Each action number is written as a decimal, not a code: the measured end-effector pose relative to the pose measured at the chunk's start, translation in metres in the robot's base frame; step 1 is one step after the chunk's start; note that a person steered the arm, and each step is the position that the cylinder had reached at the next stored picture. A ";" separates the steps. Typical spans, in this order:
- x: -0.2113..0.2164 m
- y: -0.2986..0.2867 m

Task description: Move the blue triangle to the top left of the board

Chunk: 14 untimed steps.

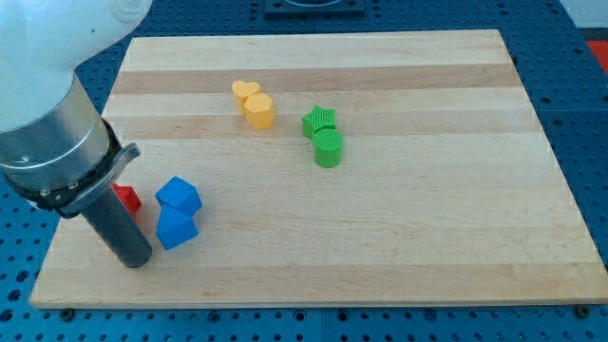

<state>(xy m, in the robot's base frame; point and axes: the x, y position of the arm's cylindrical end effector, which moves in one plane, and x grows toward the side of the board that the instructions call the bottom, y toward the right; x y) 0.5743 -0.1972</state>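
A pale wooden board with long grain stripes is lying on a blue perforated counter. The arm's wide silver cylinder is filling the view's left, narrowing into the straight dark rod, and my tip is sitting at the board's lower left, just to the view's left of the two blue blocks. There is no gripper to report on, only this plain rod end; whether it is actually touching a block I cannot tell, since the gap there is very thin.

The blue triangle appears to be the lower of the two blue blocks, a matte plastic-looking wedge sitting near the view's bottom left, right beside my tip. The other blue block is resting directly above it, touching it, with faceted faces; its exact shape is hard to read from this angle.

A red block is peeking out from behind the rod and the arm's clamp, mostly hidden, so its shape is not showing.

Toward the view's upper middle, a yellow heart is lying against a yellow hexagonal block. To their right, a green star-like block with a ribbed top is sitting just above a green cylinder, the two touching or nearly so.
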 end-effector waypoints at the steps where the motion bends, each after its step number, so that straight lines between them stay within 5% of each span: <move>1: -0.026 0.000; 8: 0.011 0.087; 10: -0.015 0.099; 14: -0.226 0.053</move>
<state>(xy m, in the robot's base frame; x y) 0.3481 -0.1441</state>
